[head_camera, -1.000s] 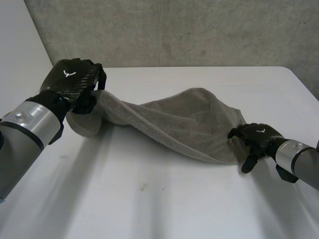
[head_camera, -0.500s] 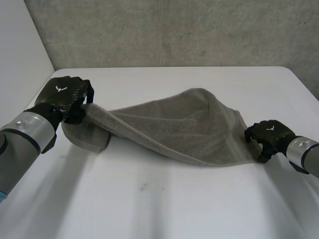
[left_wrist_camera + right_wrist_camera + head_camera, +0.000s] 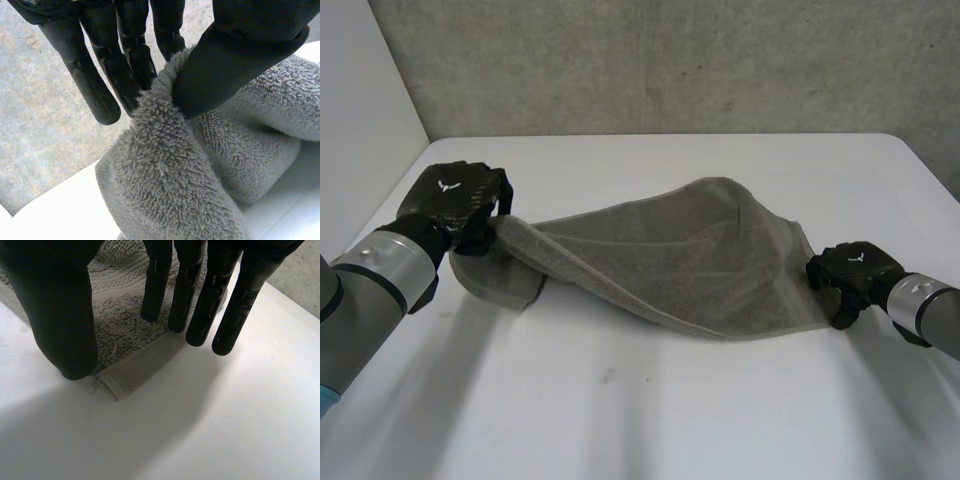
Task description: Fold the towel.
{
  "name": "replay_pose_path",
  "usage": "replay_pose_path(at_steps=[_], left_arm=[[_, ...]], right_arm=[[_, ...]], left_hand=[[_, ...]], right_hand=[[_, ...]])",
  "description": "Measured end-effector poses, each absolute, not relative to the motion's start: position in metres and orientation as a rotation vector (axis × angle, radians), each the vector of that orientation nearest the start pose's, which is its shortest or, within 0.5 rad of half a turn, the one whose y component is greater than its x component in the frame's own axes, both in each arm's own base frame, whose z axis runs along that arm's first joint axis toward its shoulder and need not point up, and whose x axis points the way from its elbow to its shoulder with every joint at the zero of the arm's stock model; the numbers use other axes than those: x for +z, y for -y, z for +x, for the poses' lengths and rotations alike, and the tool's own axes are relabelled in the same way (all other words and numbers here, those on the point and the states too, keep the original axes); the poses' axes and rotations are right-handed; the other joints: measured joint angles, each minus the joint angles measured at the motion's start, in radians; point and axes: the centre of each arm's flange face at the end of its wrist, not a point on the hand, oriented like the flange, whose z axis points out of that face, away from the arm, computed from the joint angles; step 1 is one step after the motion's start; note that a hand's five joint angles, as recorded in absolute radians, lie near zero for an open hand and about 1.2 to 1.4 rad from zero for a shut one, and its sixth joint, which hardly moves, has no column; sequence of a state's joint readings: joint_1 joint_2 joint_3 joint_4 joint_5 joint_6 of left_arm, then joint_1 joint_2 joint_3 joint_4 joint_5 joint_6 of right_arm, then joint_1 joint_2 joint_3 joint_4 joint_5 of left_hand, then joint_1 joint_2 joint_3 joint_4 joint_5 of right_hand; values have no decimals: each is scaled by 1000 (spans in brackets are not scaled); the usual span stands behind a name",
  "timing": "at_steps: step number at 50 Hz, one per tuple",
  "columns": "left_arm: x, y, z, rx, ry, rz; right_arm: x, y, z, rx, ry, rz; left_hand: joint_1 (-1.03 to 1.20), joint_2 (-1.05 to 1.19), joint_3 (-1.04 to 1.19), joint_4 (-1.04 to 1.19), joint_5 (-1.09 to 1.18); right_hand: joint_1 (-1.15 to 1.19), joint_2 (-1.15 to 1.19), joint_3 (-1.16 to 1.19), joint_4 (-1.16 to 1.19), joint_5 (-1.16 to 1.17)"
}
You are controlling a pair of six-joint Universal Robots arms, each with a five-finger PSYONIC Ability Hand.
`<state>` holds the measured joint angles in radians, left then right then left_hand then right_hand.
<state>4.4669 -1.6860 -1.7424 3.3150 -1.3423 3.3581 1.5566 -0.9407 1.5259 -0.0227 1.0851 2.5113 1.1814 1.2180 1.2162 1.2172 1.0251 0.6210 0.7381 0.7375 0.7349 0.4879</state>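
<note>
— What lies nearest?
— Bare white tabletop. Beyond it the grey towel stretches crosswise. Its long axis runs from the robot's left to its right, with the right end a little nearer.
— And the right hand?
— It is at that nearer end. In its wrist view its fingers are straight and stand apart from the thumb, gripping nothing. The towel's corner lies flat on the tabletop beneath them.
— The other end?
— Farther back and lifted. The left hand pinches a thick fold of towel between its thumb and fingers, and a loop of cloth hangs below it down to the tabletop.
— Behind all that?
— The towel's far edge humps up near the middle. Past the tabletop stands a grey wall.
</note>
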Motion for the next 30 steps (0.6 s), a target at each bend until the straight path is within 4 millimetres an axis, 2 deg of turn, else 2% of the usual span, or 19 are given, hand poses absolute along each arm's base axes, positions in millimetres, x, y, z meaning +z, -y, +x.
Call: replay_pose_path(at_steps=[10, 12, 20, 24, 30], left_arm=[[238, 266, -223, -2209, -2357, 815], [238, 266, -223, -2208, -2358, 815], [237, 266, -223, -2203, -2363, 817], [236, 266, -224, -2201, -2364, 819], [236, 265, -224, -2200, -2365, 822]], right_arm=[[116, 354, 182, -1583, -2318, -1151], [117, 355, 185, -1591, -2305, -1161], [117, 360, 193, -1609, -2281, -1168], [119, 364, 196, -1623, -2273, -1153], [132, 364, 195, -1661, -2262, -1133]], left_hand=[[0, 0, 0, 0, 0], [0, 0, 0, 0, 1], [0, 0, 0, 0, 3], [0, 0, 0, 0, 3], [0, 0, 0, 0, 3]], right_hand=[[20, 18, 21, 20, 0], [90, 93, 92, 96, 120], [203, 225, 230, 234, 264], [345, 409, 397, 417, 444], [347, 436, 427, 456, 472]])
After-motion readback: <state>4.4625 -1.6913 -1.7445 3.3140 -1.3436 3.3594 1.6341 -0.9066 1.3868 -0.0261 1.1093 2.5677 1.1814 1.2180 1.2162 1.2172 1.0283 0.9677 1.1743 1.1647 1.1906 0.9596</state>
